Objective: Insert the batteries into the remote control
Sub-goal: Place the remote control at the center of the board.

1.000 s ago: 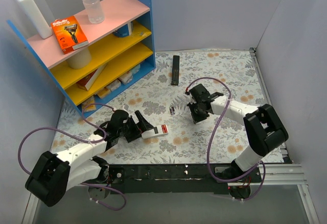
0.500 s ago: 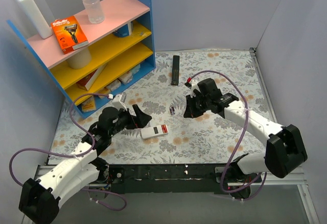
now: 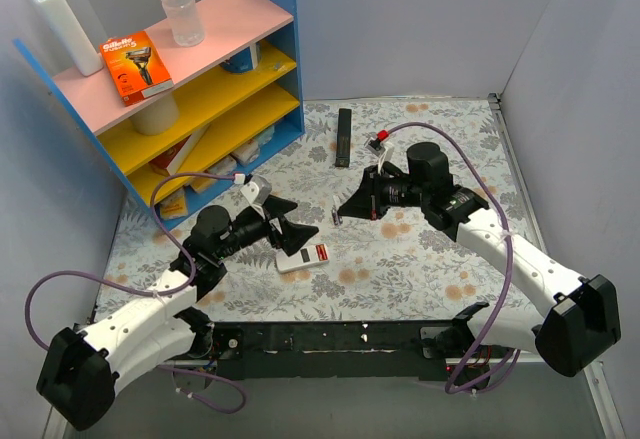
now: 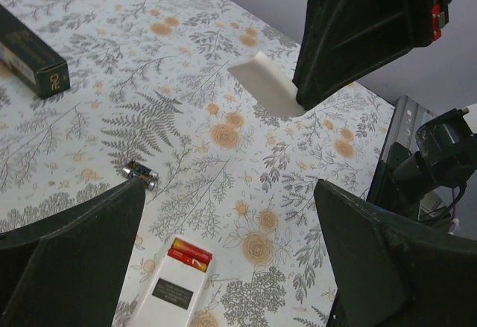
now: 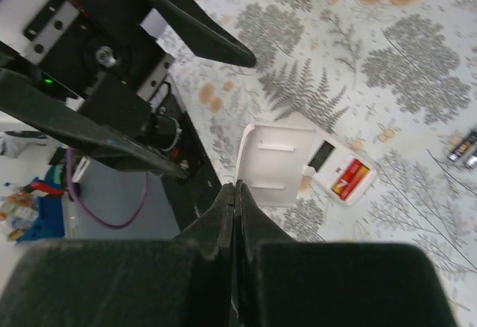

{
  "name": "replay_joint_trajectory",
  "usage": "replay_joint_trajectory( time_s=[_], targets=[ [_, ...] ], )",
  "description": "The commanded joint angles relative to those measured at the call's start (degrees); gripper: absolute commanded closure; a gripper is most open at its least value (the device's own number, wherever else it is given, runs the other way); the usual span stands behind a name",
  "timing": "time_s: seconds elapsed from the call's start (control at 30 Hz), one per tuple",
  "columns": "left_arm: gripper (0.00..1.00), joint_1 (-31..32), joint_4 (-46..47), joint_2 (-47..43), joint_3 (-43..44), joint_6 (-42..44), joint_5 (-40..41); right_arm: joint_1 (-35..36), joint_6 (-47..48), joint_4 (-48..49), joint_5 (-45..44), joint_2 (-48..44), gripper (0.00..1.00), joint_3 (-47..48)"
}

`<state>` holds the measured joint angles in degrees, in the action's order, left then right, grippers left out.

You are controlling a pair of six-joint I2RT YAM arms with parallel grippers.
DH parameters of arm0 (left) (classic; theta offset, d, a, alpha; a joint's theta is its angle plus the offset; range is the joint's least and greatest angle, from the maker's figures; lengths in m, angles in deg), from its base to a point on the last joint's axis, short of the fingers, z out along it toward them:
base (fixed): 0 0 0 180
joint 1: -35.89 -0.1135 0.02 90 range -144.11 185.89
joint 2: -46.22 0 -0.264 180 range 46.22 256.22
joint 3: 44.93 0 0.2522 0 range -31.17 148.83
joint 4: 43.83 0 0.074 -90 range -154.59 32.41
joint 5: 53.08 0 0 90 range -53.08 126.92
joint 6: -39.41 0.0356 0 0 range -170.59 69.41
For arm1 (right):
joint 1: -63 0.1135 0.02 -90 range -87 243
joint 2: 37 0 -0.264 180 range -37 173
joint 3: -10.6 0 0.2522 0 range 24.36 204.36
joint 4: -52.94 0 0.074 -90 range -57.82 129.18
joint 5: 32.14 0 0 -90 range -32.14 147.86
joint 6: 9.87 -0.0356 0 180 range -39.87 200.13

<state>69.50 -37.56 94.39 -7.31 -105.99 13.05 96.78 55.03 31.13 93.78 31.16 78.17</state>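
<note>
The small remote [image 3: 302, 257] lies white back up on the floral table. Its battery bay is uncovered and holds two red-orange batteries [image 4: 188, 253], which also show in the right wrist view [image 5: 350, 178]. My left gripper [image 3: 293, 221] is open and empty, hovering just above and left of the remote [image 4: 168, 297]. My right gripper [image 3: 346, 209] is shut on a thin white battery cover [image 5: 272, 164], held in the air to the remote's upper right; the cover also shows in the left wrist view [image 4: 264, 83]. Two loose dark batteries [image 4: 140, 174] lie on the table nearby.
A long slim black box [image 3: 343, 137] lies farther back on the table. A blue shelf unit [image 3: 262, 101] with pink and yellow boards stands at the back left, holding bottles and boxes. Grey walls close in the back and right sides.
My left gripper has risen, still open, and now hovers beside the remote. My right arm has swung left and up, carrying the white cover toward the remote.
</note>
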Motion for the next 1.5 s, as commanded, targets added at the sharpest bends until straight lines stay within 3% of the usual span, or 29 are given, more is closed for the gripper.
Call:
replay_joint_trajectory(
  time_s=[0.0, 0.27, 0.7, 1.4, 1.47],
  targets=[
    [0.02, 3.03, 6.51, 1.58, 4.61, 7.92, -2.14, 0.06, -8.28, 10.16, 8.72, -1.10, 0.99, 0.60],
    [0.02, 8.05, 8.00, 4.13, 7.26, 18.21, -0.55, 0.06, -14.09, 14.38, 15.05, 0.22, 0.99, 2.36],
    [0.02, 10.60, 8.97, 4.40, 8.58, 24.37, -0.82, 0.06, -20.51, 20.09, 18.83, 0.66, 0.99, 1.84],
    [0.37, 10.69, 15.73, 6.07, 7.08, 19.98, -1.35, 0.14, -25.26, 22.73, 18.66, 0.13, 0.99, -1.15],
    [0.45, 10.69, 15.91, 6.24, 7.17, 19.71, -1.70, 0.06, -25.52, 22.82, 18.48, 0.04, 0.99, -1.59]
  ],
)
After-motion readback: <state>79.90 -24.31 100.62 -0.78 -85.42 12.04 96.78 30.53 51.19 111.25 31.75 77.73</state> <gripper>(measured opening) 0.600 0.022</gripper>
